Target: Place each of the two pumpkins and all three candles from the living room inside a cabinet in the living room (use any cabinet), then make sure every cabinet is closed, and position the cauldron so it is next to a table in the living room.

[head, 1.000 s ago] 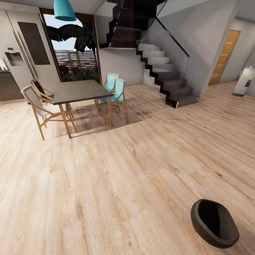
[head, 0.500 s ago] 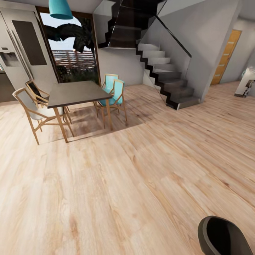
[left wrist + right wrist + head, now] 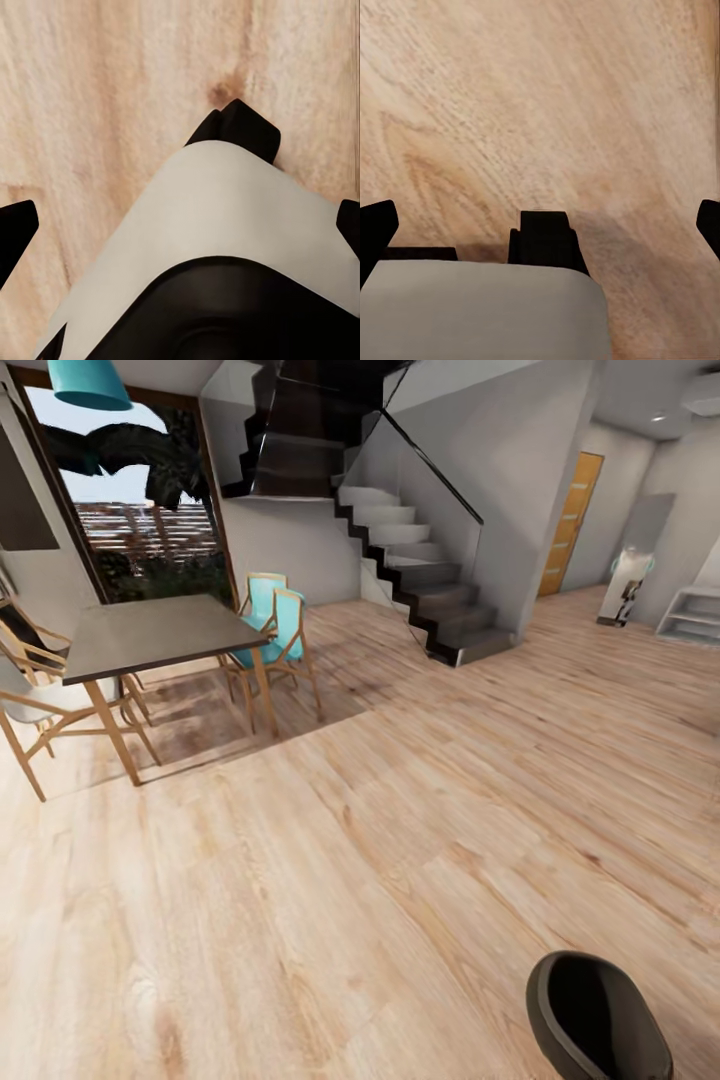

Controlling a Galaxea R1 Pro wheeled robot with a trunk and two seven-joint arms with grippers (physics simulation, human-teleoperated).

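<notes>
A dark, hollow, rounded pot (image 3: 595, 1015) that looks like the cauldron lies at the lower right edge of the head view, on light wood plank floor (image 3: 380, 840). In the left wrist view my left gripper (image 3: 180, 225) is open, its black fingertips (image 3: 15, 229) far apart with nothing between them, above the robot's white and black body and the floor. My right gripper (image 3: 540, 225) is open in the same way in the right wrist view, its fingertips (image 3: 375, 225) wide apart over bare planks and a grey and black robot part.
A dark-topped table (image 3: 150, 635) with wooden chairs, two of them turquoise (image 3: 280, 622), stands at far left before a big window (image 3: 130, 530). A dark staircase (image 3: 430, 590) rises at centre back. An orange door (image 3: 570, 525) and a pale shelf unit lie far right.
The whole head view has shifted left as the camera turned right. The fridge has mostly left the picture, and more of the right-hand room shows. The dark pot stays near the lower right edge.
</notes>
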